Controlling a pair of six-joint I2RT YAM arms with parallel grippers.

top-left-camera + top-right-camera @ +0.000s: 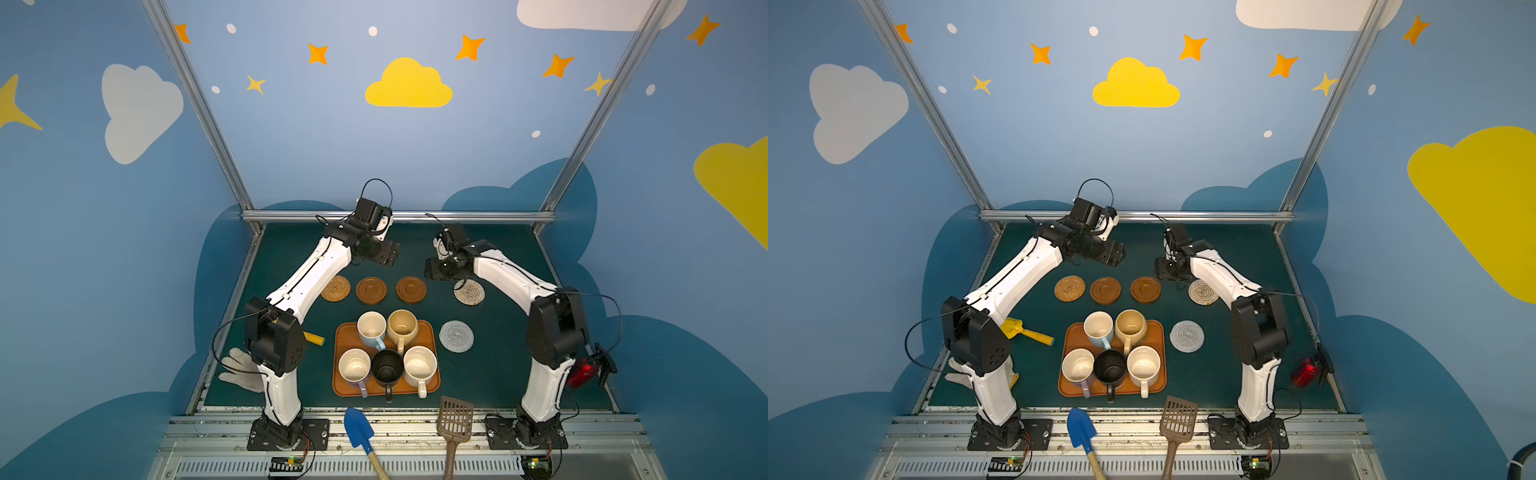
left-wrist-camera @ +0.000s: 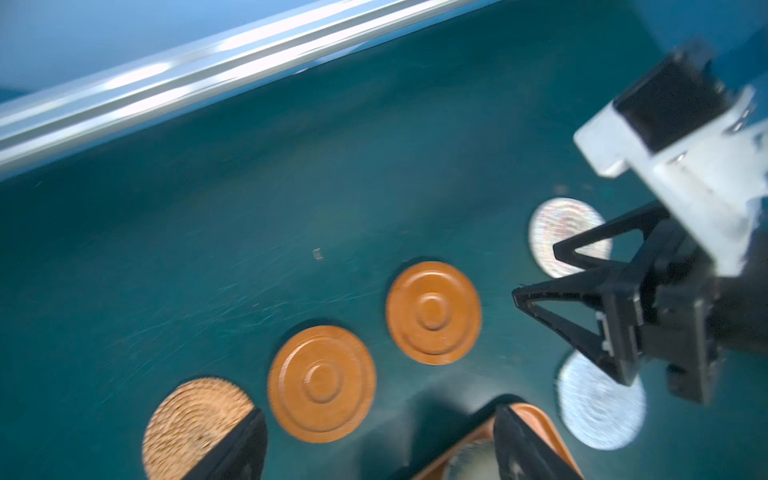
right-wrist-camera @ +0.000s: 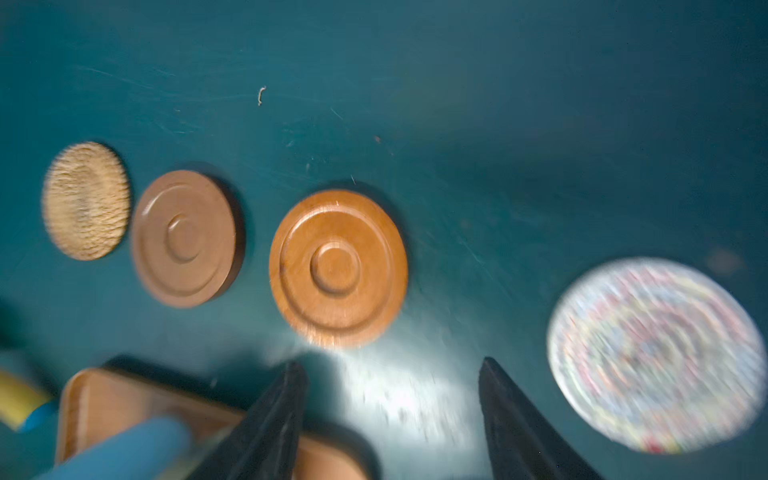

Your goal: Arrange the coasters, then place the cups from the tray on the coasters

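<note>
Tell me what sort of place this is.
Likely a robot data-collection booth, not a home: left arm and right arm bolted to a metal base rail, aluminium framing around a green mat, walls painted with cartoon clouds and stars.

Orange tray [image 1: 343, 338], black mug [image 1: 387, 368], grey coiled coaster [image 1: 456, 336], teal table [image 1: 498, 365]

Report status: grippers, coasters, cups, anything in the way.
Left gripper and right gripper open, empty. Four coasters in a row; grey-white coaster apart, beside tray. Five cups on tray. Nothing on coasters.
</note>
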